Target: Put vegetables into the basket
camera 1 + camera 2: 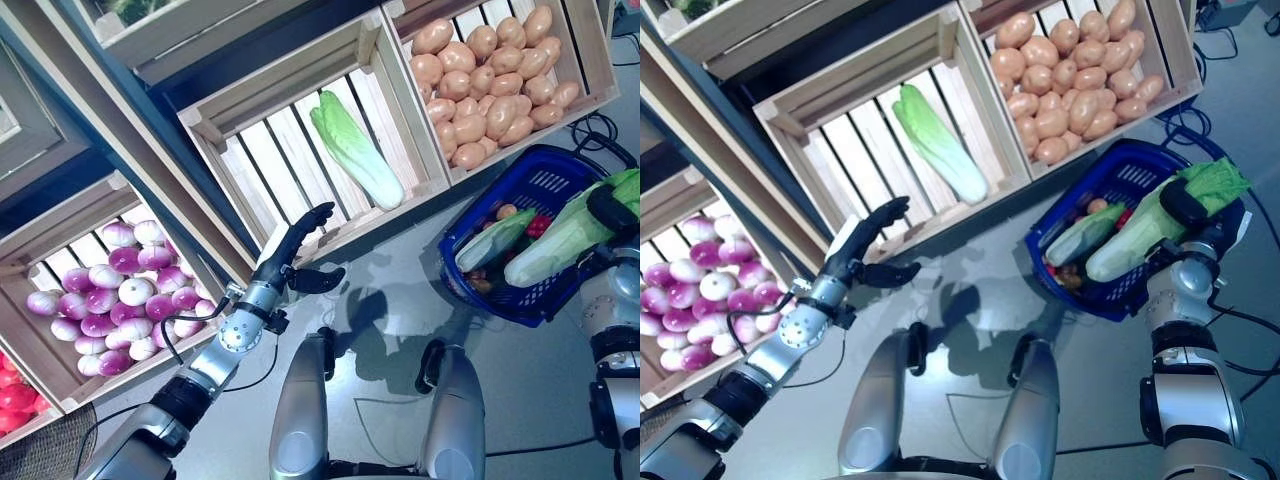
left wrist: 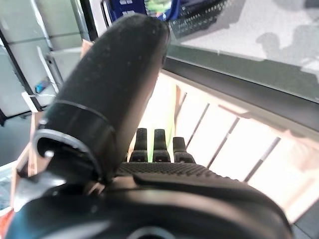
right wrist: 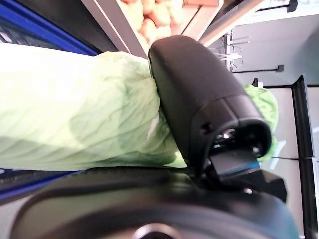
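The blue basket (image 1: 478, 300) stands on the floor below the stand. It holds a long green-and-white cabbage (image 1: 494, 240) and some small red and brown vegetables. My right hand (image 1: 612, 210) is shut on a second long cabbage (image 1: 560, 243), which it holds above the basket; in the right wrist view the thumb (image 3: 199, 94) presses on its green leaves (image 3: 75, 124). My left hand (image 1: 297, 250) is open, fingers straight, at the front edge of the middle crate (image 1: 300, 225). A third cabbage (image 1: 356, 150) lies in that crate, apart from the hand.
The wooden stand's slanted crates run along the left and the top of the eye views. A crate of brown round vegetables (image 1: 492, 85) sits right above the basket. Grey floor (image 1: 390, 290) lies between the stand and the basket.
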Available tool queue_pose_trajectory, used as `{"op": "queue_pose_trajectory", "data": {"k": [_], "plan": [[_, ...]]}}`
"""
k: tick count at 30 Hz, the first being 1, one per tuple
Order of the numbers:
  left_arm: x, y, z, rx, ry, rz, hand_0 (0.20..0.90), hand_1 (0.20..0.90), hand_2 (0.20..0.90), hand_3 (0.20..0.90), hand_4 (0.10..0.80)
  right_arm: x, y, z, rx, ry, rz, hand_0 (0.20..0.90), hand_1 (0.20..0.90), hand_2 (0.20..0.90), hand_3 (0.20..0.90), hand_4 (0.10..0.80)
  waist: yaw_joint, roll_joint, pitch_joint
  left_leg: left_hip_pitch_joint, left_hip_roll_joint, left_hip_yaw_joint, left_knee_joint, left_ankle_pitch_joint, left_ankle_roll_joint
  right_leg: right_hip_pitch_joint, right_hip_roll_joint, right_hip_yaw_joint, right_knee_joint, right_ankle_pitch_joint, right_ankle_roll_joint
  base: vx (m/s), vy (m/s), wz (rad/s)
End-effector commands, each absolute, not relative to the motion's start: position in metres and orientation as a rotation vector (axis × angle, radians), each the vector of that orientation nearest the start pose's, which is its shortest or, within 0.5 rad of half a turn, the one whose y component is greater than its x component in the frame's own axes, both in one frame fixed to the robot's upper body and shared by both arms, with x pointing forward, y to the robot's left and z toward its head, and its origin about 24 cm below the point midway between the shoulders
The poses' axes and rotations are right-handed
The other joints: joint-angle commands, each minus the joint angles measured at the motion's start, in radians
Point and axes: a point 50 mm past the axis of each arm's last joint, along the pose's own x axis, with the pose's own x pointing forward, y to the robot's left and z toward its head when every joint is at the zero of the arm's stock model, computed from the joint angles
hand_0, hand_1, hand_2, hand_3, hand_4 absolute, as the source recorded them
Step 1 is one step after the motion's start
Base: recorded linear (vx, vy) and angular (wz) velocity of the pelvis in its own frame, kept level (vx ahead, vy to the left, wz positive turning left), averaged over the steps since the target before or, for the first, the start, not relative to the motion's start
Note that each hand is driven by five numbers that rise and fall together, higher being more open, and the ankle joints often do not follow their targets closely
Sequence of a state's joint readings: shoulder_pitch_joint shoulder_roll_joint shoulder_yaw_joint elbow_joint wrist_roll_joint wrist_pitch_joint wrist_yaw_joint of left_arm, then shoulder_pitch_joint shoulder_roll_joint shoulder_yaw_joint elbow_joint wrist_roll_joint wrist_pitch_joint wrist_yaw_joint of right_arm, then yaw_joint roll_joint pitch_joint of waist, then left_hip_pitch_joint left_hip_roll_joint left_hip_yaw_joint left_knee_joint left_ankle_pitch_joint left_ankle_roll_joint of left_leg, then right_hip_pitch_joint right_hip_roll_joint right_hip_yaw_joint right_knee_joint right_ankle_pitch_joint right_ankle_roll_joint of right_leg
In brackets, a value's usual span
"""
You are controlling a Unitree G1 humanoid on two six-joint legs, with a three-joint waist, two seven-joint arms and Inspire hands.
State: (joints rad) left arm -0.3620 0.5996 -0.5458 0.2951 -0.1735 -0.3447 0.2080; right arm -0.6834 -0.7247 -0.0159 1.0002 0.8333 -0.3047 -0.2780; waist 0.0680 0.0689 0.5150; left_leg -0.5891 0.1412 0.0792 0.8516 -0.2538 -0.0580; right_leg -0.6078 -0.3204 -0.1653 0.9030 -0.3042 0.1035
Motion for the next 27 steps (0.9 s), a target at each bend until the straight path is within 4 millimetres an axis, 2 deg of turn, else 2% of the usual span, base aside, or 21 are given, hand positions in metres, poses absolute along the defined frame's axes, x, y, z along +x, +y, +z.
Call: {"op": "queue_pose_trajectory", "data": {"k": [1, 6, 11, 16, 20, 22, 27], "plan": [[0.292, 0.154, 0.121, 0.362, -0.518, -0.290, 0.900, 0.900, 0.900, 0.900, 0.800, 0.317, -0.392, 0.216, 0.154, -0.527, -0.742, 0.900, 0.900, 0.900, 0.900, 0.800, -0.003, -0.015, -0.043, 0.000, 0.008, -0.022, 0.069, -0.040, 0.011, 0.043, -0.027, -0.049, 0.039, 0.054, -0.070, -0.044, 0.025, 0.05], [0.291, 0.152, 0.120, 0.364, -0.530, -0.293, 0.900, 0.900, 0.900, 0.900, 0.800, 0.318, -0.393, 0.215, 0.167, -0.513, -0.743, 0.900, 0.900, 0.900, 0.900, 0.800, -0.001, -0.020, -0.047, -0.014, 0.010, -0.025, 0.094, -0.060, 0.013, 0.024, -0.035, -0.038, 0.060, 0.047, -0.064, -0.008, 0.005, 0.01], [0.290, 0.155, 0.122, 0.371, -0.570, -0.266, 0.900, 0.900, 0.900, 0.900, 0.800, 0.322, -0.392, 0.209, 0.218, -0.473, -0.641, 0.900, 0.900, 0.900, 0.900, 0.800, 0.003, -0.027, -0.057, -0.011, 0.019, -0.029, 0.106, -0.077, 0.014, 0.019, -0.044, -0.034, 0.070, 0.043, -0.058, 0.004, 0.006, 0.00], [0.294, 0.156, 0.133, 0.392, -0.609, -0.266, 0.900, 0.900, 0.900, 0.900, 0.800, 0.325, -0.391, 0.199, 0.255, -0.420, -0.563, 0.900, 0.900, 0.900, 0.900, 0.800, 0.004, -0.033, -0.067, -0.017, 0.027, -0.031, 0.118, -0.086, 0.012, -0.005, -0.048, -0.021, 0.090, 0.038, -0.051, 0.000, 0.000, 0.00], [0.297, 0.157, 0.147, 0.403, -0.678, -0.243, 0.900, 0.900, 0.900, 0.900, 0.800, 0.327, -0.390, 0.189, 0.282, -0.370, -0.543, 0.900, 0.900, 0.900, 0.900, 0.800, 0.004, -0.035, -0.072, -0.017, 0.029, -0.032, 0.109, -0.084, 0.009, -0.011, -0.048, -0.016, 0.088, 0.040, -0.046, 0.000, 0.000, 0.00], [0.299, 0.159, 0.161, 0.421, -0.746, -0.206, 0.900, 0.900, 0.900, 0.900, 0.800, 0.328, -0.389, 0.183, 0.289, -0.349, -0.547, 0.900, 0.900, 0.900, 0.900, 0.800, 0.002, -0.036, -0.076, -0.017, 0.031, -0.033, 0.104, -0.083, 0.008, -0.017, -0.046, -0.011, 0.087, 0.042, -0.042, 0.000, 0.000, 0.00], [0.300, 0.166, 0.194, 0.611, -0.949, -0.085, 0.900, 0.900, 0.900, 0.900, 0.800, 0.331, -0.384, 0.178, 0.298, -0.328, -0.529, 0.900, 0.900, 0.900, 0.900, 0.800, -0.002, -0.038, -0.083, -0.024, 0.037, -0.035, 0.104, -0.086, 0.001, -0.033, -0.044, -0.001, 0.092, 0.038, -0.038, 0.030, -0.007, 0.02]]}}
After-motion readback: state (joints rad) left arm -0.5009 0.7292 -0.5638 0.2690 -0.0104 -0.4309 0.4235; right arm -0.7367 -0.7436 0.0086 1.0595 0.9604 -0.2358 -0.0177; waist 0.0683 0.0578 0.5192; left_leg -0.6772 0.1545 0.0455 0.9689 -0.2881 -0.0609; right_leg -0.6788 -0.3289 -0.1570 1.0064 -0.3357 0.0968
